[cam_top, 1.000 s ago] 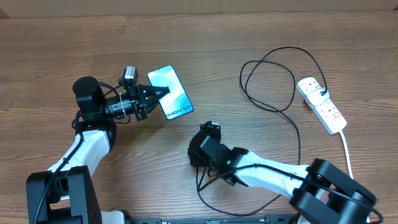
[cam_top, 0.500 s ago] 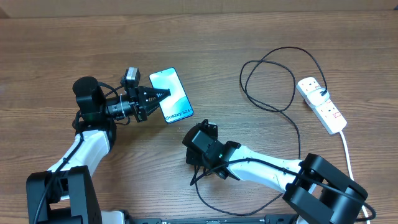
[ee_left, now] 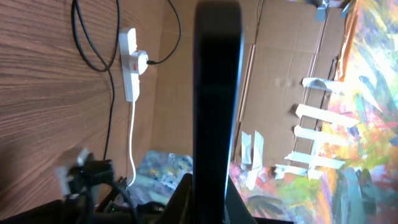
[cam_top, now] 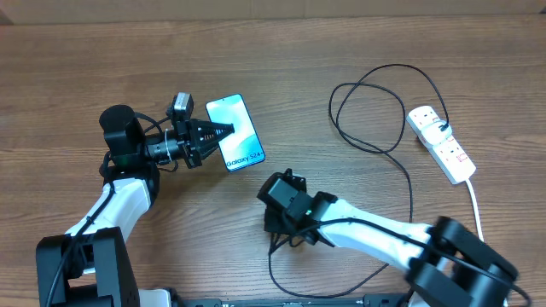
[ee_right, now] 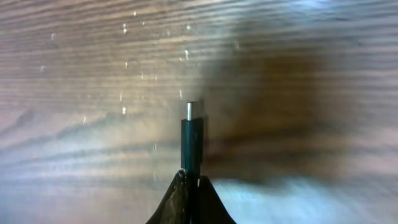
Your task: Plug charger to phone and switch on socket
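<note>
- Left gripper (cam_top: 216, 132) is clamped on the phone (cam_top: 240, 128) along its edge; the phone seems tilted.
- Right gripper (ee_right: 191, 182) pinches the charger (ee_right: 192, 140) behind its connector, just above the table (ee_right: 74, 74).

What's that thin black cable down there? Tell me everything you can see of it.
The charger is a long, thin black cable that looks rubbery. One end meets the white socket strip on the right. From there it lies in loose loops on the wooden table and curves round under the right arm. Its free end is a small black connector with a silver metal tip, pinched in the shut right hand and pointing out over the wood. It is not touching the phone.
</note>
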